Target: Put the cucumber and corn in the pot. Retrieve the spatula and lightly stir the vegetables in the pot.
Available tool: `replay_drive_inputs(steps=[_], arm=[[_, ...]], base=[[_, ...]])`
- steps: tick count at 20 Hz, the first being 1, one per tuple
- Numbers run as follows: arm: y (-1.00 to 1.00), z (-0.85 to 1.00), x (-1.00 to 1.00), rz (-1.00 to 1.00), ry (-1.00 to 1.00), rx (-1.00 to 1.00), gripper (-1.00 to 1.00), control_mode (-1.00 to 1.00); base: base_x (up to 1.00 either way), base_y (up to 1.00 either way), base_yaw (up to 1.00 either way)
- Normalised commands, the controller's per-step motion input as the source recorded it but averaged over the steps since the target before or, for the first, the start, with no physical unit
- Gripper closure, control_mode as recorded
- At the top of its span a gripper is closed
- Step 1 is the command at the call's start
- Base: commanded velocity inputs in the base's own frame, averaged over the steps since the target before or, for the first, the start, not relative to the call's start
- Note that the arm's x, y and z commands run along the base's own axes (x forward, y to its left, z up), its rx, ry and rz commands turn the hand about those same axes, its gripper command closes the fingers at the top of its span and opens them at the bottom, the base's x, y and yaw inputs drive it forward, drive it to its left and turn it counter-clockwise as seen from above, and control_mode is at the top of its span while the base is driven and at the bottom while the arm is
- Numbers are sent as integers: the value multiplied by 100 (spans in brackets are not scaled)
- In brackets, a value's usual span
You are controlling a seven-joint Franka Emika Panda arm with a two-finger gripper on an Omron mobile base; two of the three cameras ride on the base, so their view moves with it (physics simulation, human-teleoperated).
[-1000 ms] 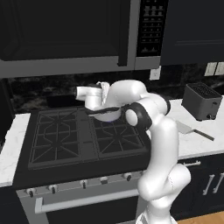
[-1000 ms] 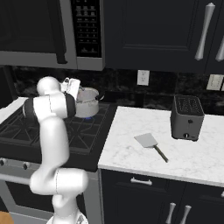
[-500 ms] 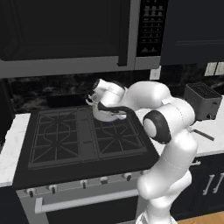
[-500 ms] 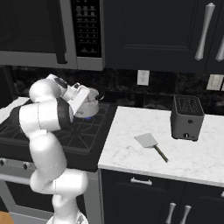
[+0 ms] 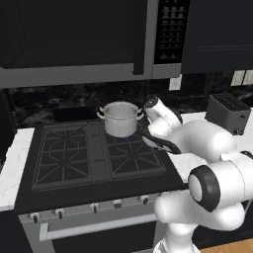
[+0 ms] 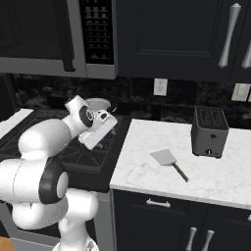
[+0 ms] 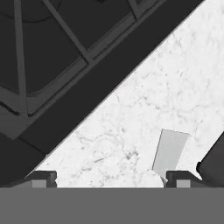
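Observation:
The shiny steel pot (image 5: 120, 118) stands on the back right burner of the black stove (image 5: 74, 158). Its inside is hidden, so the cucumber and the corn are out of view. The spatula (image 6: 167, 160) lies flat on the white marble counter, its grey blade toward the stove and its dark handle toward the front. In the hand view the spatula blade (image 7: 169, 153) shows just above the right fingertip (image 7: 179, 177). My gripper (image 7: 111, 178) is open and empty. It hovers over the seam between stove and counter, well short of the spatula.
A dark toaster (image 6: 210, 131) stands at the back of the marble counter (image 6: 147, 171), right of the spatula, and its corner shows as a toaster edge (image 7: 213, 162) in the hand view. A microwave and dark cabinets hang above. Bare counter lies between the stove edge and the spatula.
The arm has swung away from the pot and to the right, toward the counter. The gripper stays open and empty. The pot and the spatula have not moved.

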Motion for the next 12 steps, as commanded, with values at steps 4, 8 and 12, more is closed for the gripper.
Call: replay_drive_inputs(steps=[4, 8, 12], arm=[[-100, 0, -75, -18, -3, 26, -100, -100], [-100, 0, -33, -25, 0, 23, -100, -100], [-100, 0, -4, -30, 2, 22, -100, -100]], base=[[0, 0, 0], [0, 0, 0], [0, 0, 0]])
